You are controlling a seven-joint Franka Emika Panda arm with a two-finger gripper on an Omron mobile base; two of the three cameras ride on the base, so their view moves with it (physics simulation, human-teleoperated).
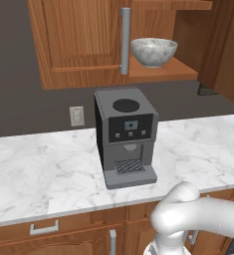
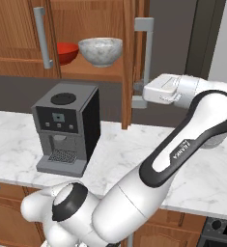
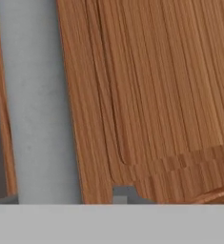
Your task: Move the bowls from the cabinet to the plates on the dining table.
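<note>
The cabinet (image 2: 18, 29) hangs above the counter. Its left door is closed and its right door (image 2: 129, 62) is swung out, seen edge-on. On the wooden shelf sit the grey-white marbled bowl (image 2: 100, 50) (image 1: 153, 51) and, to its left, the red bowl (image 2: 66, 52), half hidden by the closed door. My gripper (image 2: 145, 92) is at the lower part of the open door's grey bar handle (image 2: 145, 48) (image 3: 37, 105). The handle and door hide the fingers, so the grip is unclear. In the hand view the handle stands very close, beside the door panel (image 3: 156, 95). The plates and the dining table are out of view.
A grey coffee machine (image 1: 126, 134) (image 2: 66, 128) stands on the marble counter (image 1: 39, 169) under the shelf. The closed door carries its own bar handle (image 1: 125, 40) (image 2: 42, 36). Drawers with small handles (image 1: 44, 228) run below the counter. A wall outlet (image 1: 77, 115) is behind.
</note>
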